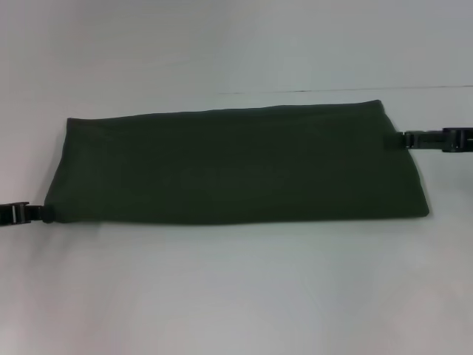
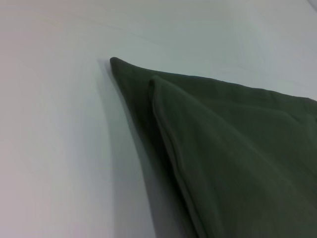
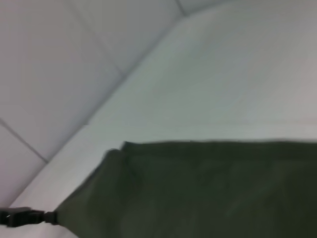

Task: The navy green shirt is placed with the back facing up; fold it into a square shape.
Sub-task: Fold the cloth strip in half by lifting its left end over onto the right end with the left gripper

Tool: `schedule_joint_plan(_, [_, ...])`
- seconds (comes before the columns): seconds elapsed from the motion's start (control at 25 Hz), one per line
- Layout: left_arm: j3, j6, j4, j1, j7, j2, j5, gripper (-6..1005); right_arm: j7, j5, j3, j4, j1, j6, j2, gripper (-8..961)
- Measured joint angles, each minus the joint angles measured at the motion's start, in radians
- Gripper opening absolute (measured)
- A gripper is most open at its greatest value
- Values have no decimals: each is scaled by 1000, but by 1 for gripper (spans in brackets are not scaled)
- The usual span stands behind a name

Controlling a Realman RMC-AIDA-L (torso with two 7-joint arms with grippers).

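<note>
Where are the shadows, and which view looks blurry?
Head view: flat light, faint shadow under the navy green shirt's near edge. Left wrist view: soft shadow on the table beside the folded corner, hem crisp. Right wrist view: whole picture soft, shirt edge smeared.

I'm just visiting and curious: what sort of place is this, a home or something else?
Probably a lab or test bench, not a home. A bare white table holds only a folded navy green shirt, with a left claw and a right claw at its ends. Pale tiled flooring shows beyond.

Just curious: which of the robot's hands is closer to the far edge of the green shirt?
Right. The right gripper meets the navy green shirt near its far right corner; the left gripper sits at its near left corner.
</note>
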Motion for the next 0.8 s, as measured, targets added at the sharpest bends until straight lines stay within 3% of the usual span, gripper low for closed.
schedule_joint_plan(0.16, [-2,12,1,-11,-17,9,28,22,201,-123,-1,0,49,15,-32,848])
schedule_joint_plan(0.36, [0,22,2,-23,-33,12,61,23,320,-294,-2,4,93,34,-48,842])
schedule_joint_plan(0.8, [0,31,2,-35,-33,14,73,22,379,-449,-46,44,124,125,-17,829])
